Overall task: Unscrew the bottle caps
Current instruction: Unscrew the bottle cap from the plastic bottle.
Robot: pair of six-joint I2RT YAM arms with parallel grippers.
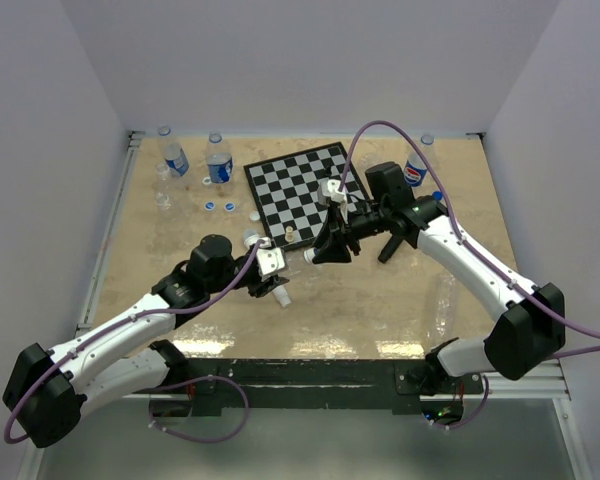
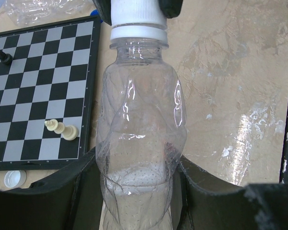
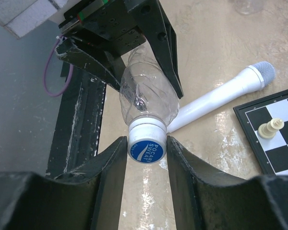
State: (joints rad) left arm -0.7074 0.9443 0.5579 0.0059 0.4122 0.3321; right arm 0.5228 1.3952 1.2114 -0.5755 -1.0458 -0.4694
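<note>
A clear plastic bottle lies level above the table, held round its body by my left gripper, which is shut on it. Its white cap with a blue printed top points toward my right gripper, whose two black fingers are closing on the cap from both sides. In the top view the two grippers meet near the chessboard's near edge, left gripper and right gripper. The left wrist view shows the white cap at the top edge.
A chessboard with a pale chess piece lies behind the grippers. A white microphone rests on the table under the bottle. Two labelled bottles stand at the back left, another at the back right. Loose caps lie near the board.
</note>
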